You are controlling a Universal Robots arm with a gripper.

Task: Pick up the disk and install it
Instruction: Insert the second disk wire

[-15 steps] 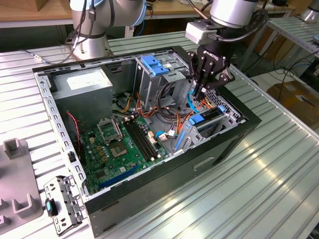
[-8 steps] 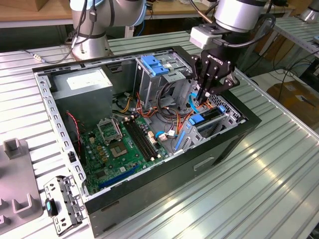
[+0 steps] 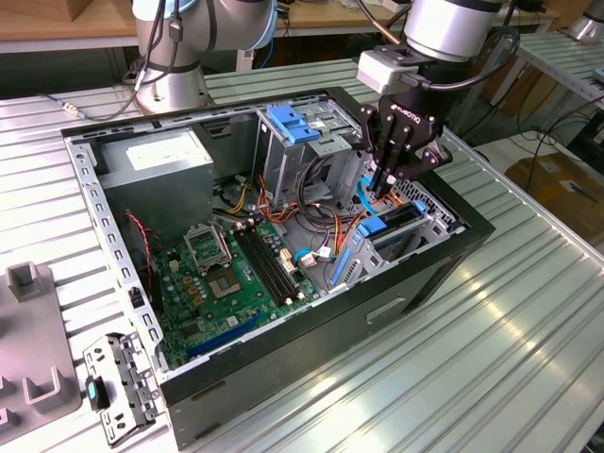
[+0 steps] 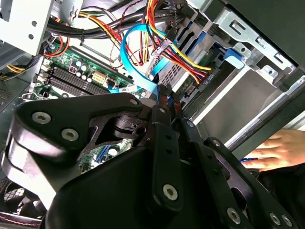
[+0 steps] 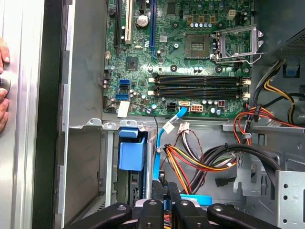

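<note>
The open computer case (image 3: 444, 274) lies on the table. The disk (image 3: 401, 219), dark with bright blue side rails, sits in the drive cage at the case's end on the exterior view's right. In the second wrist view the disk (image 4: 169, 71) lies just past the fingertips, its connectors facing the wires. My gripper (image 3: 379, 184) hangs beside it, fingers closed and pointing down over the wires. A thin blue cable (image 5: 164, 131) runs right up to the gripper (image 5: 165, 194), whose tips (image 4: 164, 95) are closed on that cable (image 4: 128, 45).
Red, yellow and black wire bundles (image 5: 205, 160) crowd the space beside the cage. The green motherboard (image 3: 226, 274), power supply (image 3: 156, 160) and a blue latch plate (image 3: 293, 123) fill the case. A person's hand (image 4: 276, 150) is beyond the case's outer wall. A bracket (image 3: 118, 377) lies on the table.
</note>
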